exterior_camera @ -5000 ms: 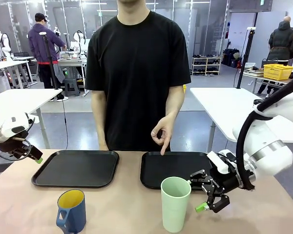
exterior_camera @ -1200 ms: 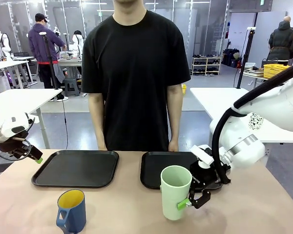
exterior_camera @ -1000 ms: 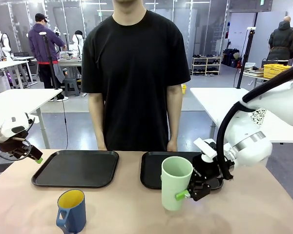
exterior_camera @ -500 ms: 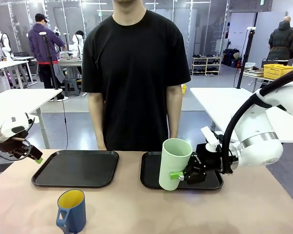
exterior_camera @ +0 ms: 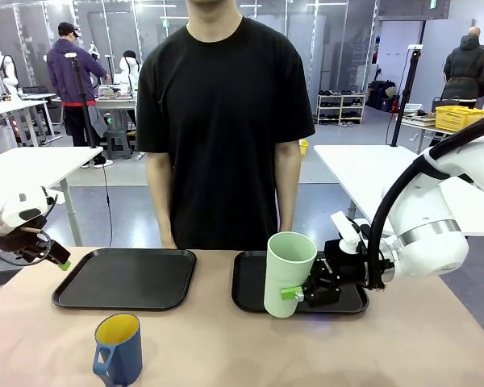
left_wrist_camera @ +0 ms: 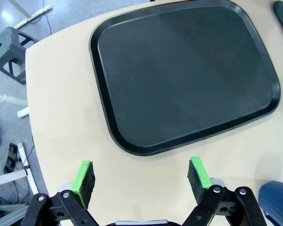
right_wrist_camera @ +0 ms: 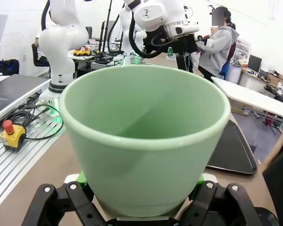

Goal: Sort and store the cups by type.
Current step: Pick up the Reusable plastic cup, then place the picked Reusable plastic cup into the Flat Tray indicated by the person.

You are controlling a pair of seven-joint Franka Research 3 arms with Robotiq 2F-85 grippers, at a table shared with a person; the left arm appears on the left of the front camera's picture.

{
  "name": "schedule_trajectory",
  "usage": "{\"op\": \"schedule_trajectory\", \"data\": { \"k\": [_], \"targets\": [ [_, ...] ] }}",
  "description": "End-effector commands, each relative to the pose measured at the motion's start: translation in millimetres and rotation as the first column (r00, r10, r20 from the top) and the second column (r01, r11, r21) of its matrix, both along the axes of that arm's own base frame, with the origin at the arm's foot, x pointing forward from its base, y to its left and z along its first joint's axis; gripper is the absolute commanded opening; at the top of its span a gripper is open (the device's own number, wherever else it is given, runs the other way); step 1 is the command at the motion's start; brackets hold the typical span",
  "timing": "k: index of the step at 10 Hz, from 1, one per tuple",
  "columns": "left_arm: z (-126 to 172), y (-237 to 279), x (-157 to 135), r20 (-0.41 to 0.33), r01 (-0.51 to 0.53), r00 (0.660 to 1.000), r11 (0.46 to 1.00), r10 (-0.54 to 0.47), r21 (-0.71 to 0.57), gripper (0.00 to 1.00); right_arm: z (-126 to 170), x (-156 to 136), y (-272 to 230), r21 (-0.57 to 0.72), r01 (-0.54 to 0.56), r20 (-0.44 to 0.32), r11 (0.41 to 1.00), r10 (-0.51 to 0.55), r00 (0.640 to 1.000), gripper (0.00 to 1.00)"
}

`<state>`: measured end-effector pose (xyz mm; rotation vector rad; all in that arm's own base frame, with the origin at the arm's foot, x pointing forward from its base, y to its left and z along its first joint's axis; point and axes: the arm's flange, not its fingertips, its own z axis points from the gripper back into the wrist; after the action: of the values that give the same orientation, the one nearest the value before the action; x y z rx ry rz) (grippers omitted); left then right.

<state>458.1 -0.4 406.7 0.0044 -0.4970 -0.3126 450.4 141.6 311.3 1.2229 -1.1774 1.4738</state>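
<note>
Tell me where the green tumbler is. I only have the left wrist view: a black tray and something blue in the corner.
Observer: The right pincer is shut on the tumbler, slightly tilted, at the front edge of the right tray.
Operator: Is it set down?
Observer: Its base overlaps that tray's front rim in the front view. Whether they touch can't be judged.
Operator: And the blue thing?
Observer: It's a mug, upright on the table in front of the left tray, yellow inside.
</note>
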Motion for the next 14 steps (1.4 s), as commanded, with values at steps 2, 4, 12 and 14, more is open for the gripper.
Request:
{"op": "schedule_trajectory", "data": {
  "k": [2,4,12,14],
  "targets": [
    [2.1,2.1,-0.7,0.005,0.004,1.000,1.000,-0.004,0.000,1.00,2.6,1.5,-0.1,0.018,-0.005,0.001,1.000,0.005,1.000,0.65],
    [2.1,2.1,-0.7,0.005,0.004,1.000,1.000,-0.004,0.000,1.00,2.6,1.5,-0.1,0.018,-0.005,0.001,1.000,0.005,1.000,0.65],
    [2.1,2.1,-0.7,0.005,0.004,1.000,1.000,-0.004,0.000,1.00,2.6,1.5,-0.1,0.018,-0.005,0.001,1.000,0.005,1.000,0.65],
    [2.1,2.1,-0.7,0.005,0.004,1.000,1.000,-0.004,0.000,1.00,2.6,1.5,-0.1,0.018,-0.005,0.001,1.000,0.005,1.000,0.65]
  ]
}}
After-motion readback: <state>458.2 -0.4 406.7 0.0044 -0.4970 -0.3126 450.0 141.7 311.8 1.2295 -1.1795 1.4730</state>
